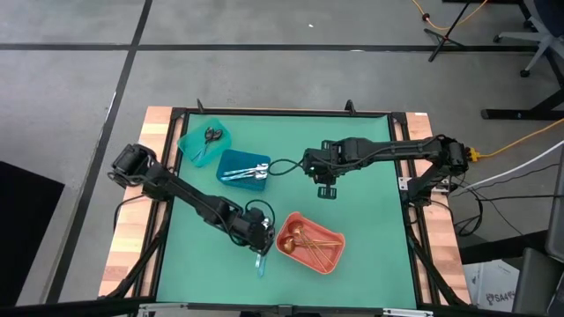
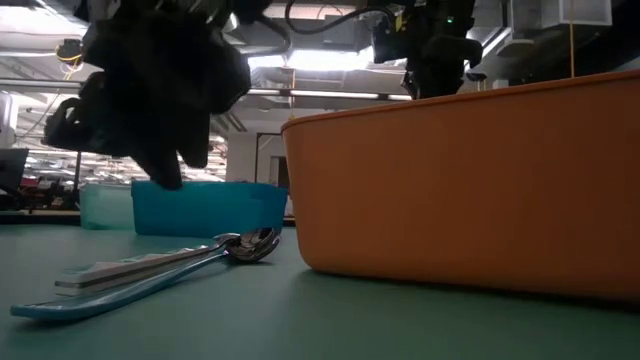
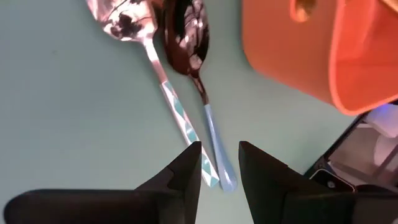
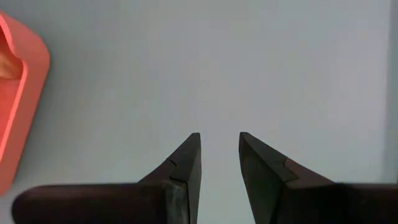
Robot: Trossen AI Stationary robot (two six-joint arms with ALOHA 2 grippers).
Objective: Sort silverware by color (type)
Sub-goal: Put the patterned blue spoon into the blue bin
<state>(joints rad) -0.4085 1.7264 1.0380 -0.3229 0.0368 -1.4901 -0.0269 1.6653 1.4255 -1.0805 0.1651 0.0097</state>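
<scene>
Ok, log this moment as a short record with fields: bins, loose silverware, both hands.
teal bin: dark utensils inside
blue bin: silver utensils inside
coral bin: copper-gold spoons inside
loose silverware: two blue-handled spoons side by side on the green mat, beside the coral bin
left hand: open, above the spoon handles, holding nothing
right hand: open, empty, over bare mat near the table's middle
</scene>
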